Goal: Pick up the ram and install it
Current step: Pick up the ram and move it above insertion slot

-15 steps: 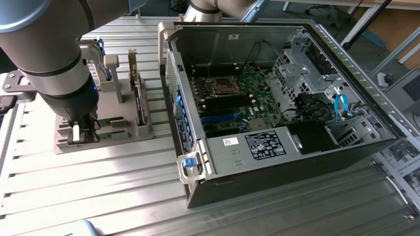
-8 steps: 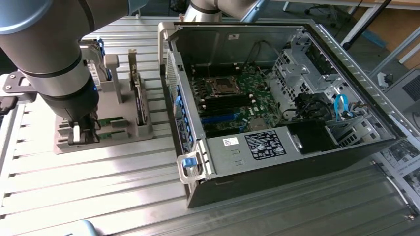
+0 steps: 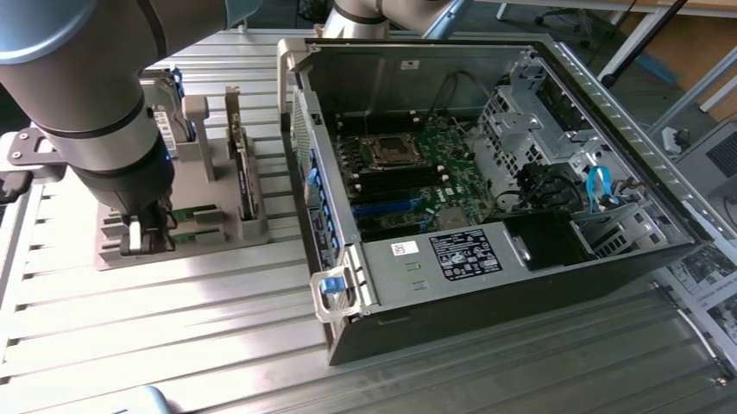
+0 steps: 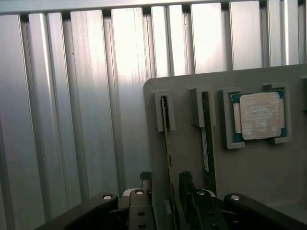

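Pincer (image 4: 166, 184) straddles the ram (image 4: 166, 139) — twin stick (image 4: 206, 143), processor chip (image 4: 259, 115) alongside.

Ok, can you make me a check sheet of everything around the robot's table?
Surface: ribbed metal table, carrying a grey holder and an open computer case.
Job's things: ram stands on edge in the holder; motherboard sits in the case.
Clutter: second ram stick and processor chip in the holder.
Grippers: gripper open, straddling the ram.
Cables: blue cable inside the case.
Surroundings: printed papers at the exterior view's right.
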`<state>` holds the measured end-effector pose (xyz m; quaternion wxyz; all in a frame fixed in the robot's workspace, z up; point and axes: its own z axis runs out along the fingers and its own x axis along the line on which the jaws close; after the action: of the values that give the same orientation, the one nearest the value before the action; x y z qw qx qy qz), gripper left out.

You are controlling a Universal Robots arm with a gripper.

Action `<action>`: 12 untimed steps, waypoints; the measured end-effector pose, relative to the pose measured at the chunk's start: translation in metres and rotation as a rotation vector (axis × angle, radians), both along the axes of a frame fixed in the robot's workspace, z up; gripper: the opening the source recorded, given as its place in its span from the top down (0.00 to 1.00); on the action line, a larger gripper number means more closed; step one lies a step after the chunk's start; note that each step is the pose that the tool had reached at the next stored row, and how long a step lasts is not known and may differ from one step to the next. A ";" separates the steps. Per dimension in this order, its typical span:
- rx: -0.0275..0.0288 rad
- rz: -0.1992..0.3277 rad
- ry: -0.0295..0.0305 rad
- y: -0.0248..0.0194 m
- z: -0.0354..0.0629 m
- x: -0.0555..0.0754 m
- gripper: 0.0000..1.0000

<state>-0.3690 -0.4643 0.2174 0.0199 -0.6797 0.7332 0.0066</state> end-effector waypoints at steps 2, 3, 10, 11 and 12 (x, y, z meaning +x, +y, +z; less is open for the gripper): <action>-0.0001 0.000 0.0000 0.0000 -0.0007 0.000 0.64; 0.0000 0.000 0.0001 0.0000 -0.0011 0.000 0.64; -0.0001 0.000 0.0001 0.0000 -0.0038 0.000 0.64; -0.0001 0.000 0.0000 0.0003 -0.0042 0.000 0.64; 0.0000 0.000 -0.0001 0.0006 -0.0045 0.000 0.64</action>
<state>-0.3690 -0.4637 0.2129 0.0199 -0.6797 0.7332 0.0066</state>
